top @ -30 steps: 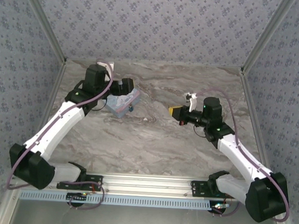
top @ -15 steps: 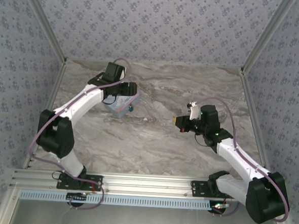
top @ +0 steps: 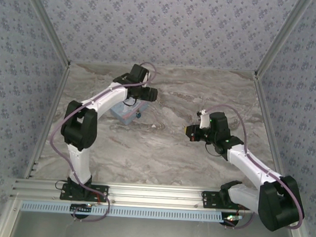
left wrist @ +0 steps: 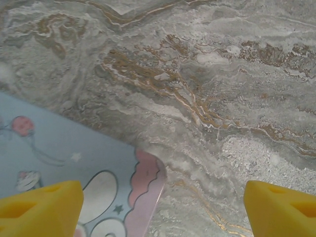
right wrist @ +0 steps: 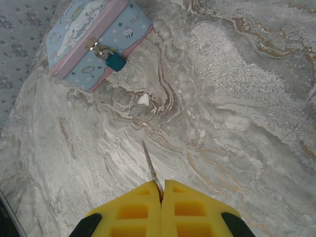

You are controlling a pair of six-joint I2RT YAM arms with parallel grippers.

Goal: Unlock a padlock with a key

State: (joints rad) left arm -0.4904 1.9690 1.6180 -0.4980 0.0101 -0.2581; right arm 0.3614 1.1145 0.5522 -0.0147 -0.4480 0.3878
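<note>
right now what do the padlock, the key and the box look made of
Padlock: teal body, probably painted metal, with a thin shiny metal shackle. Key: thin grey metal, going by its dull gleam. Box: likely printed tin, smooth, with cartoon art and pink edges, though coated card can't be ruled out.

**A:** Is there any writing to read on the tin (right wrist: 79, 29)?

**B:** A little. The lid has a cartoon figure, and there are stars and a cupcake on the side. It's mostly drawings, with some lettering on the lid.

**A:** Any brand or number on the padlock (right wrist: 116, 61)?

**B:** It's too small to tell. I just see a teal body.

**A:** And the key (right wrist: 150, 170)?

**B:** It's a thin grey blade, and I can't make out any stamp.
</note>
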